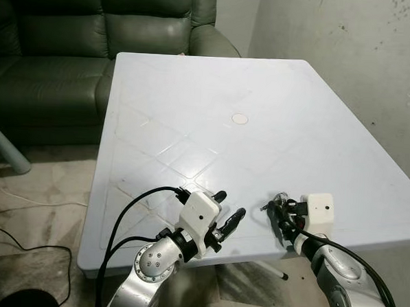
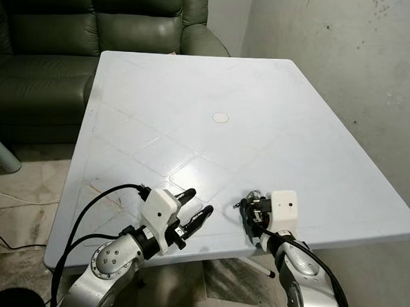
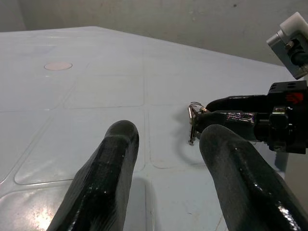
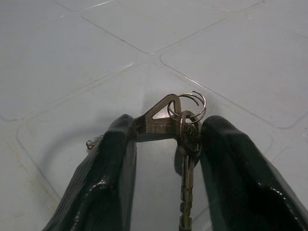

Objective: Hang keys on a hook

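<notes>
From the head, the right tool (image 1: 279, 214) holds the keys (image 1: 278, 198) over the white bench (image 1: 262, 115) at 5 o'clock, and the left tool (image 1: 227, 211) sits open and empty at 6 o'clock. The left wrist view shows the keys hanging from the right tool's tips. In the right wrist view, its two fingers (image 4: 110, 173) are closed on the keys and their ring.

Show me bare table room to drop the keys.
Bare: most of the table, from the round plug back to the sofa edge, and right toward the wall. Crowded: the near edge, where the left gripper sits beside the right gripper pinching the keys.
</notes>
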Robot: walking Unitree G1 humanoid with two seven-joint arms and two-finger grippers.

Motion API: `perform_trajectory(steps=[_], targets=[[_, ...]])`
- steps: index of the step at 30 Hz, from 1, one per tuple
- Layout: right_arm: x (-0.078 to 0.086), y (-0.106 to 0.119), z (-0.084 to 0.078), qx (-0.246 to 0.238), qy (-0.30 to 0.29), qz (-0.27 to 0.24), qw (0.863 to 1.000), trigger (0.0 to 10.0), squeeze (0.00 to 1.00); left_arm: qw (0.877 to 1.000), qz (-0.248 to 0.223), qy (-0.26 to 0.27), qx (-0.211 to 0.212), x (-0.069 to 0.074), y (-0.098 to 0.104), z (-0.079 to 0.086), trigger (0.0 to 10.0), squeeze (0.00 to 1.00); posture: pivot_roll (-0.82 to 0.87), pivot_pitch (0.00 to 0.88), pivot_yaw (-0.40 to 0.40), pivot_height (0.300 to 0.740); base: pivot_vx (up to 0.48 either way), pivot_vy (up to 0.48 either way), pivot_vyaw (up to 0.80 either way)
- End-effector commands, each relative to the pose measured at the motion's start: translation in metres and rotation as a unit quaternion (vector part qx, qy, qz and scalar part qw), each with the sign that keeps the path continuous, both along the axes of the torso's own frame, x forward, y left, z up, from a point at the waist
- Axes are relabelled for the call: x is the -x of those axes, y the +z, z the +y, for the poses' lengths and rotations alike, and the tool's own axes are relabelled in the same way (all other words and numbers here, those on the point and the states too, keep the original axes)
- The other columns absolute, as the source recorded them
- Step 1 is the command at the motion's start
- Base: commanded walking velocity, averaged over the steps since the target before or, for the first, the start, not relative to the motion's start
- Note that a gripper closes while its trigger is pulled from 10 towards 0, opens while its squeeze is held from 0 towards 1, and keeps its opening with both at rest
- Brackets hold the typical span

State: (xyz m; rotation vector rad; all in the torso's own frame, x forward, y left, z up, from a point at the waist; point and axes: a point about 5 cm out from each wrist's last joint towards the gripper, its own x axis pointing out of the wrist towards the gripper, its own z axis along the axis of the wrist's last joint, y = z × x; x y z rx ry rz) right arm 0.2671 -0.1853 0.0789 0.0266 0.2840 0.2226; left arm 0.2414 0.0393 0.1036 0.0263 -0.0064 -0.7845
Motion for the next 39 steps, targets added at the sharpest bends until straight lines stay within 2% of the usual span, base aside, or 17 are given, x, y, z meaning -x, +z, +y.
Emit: perform_trajectory(steps=[1, 8, 14, 23, 31, 35, 37, 39], targets=[[0.002, -0.004, -0.004, 0.004, -0.013, 0.015, 1.000, 0.0, 0.00, 1.000, -0.001, 0.000, 0.005, -0.001, 0.002, -0.001, 10.0, 0.00, -0.18, 0.068, -0.060, 0.740, 0.000, 0.000, 0.00], [0.001, -0.003, -0.007, 0.040, -0.032, 0.003, 0.999, 0.0, 0.00, 1.000, -0.001, 0.001, 0.005, -0.001, 0.002, -0.001, 10.0, 0.00, -0.18, 0.066, -0.059, 0.740, 0.000, 0.000, 0.00], [0.001, -0.005, -0.006, 0.050, -0.034, 0.010, 0.998, 0.0, 0.00, 1.000, -0.001, 0.001, 0.005, -0.002, 0.002, -0.001, 10.0, 0.00, -0.18, 0.066, -0.058, 0.740, 0.000, 0.000, 0.00], [0.001, -0.005, -0.005, 0.053, -0.030, 0.007, 0.998, 0.0, 0.00, 1.000, -0.001, 0.002, 0.005, -0.002, 0.003, -0.001, 10.0, 0.00, -0.18, 0.065, -0.059, 0.740, 0.000, 0.000, 0.00], [-0.007, 0.008, -0.008, 0.033, -0.048, -0.031, 0.998, 0.0, 0.00, 1.000, -0.002, 0.003, 0.004, -0.002, 0.002, 0.000, 10.0, 0.00, -0.18, 0.053, -0.059, 0.740, 0.000, 0.000, 0.00], [-0.013, 0.019, -0.010, 0.008, -0.061, -0.057, 0.996, 0.0, 0.00, 1.000, -0.003, 0.023, 0.009, -0.011, 0.006, 0.003, 10.0, 0.00, -0.17, 0.046, -0.060, 0.740, 0.000, 0.000, 0.00], [-0.022, 0.034, -0.011, -0.002, -0.078, -0.094, 0.993, 0.0, 0.00, 0.997, -0.009, 0.072, 0.017, -0.032, 0.016, 0.011, 10.0, 0.00, -0.17, 0.028, -0.059, 0.740, 0.000, 0.000, 0.00], [-0.025, 0.039, -0.013, -0.004, -0.087, -0.106, 0.990, 0.0, 0.00, 0.995, -0.014, 0.092, 0.018, -0.039, 0.019, 0.015, 10.0, 0.00, -0.17, 0.024, -0.059, 0.740, 0.000, 0.000, 0.00]])
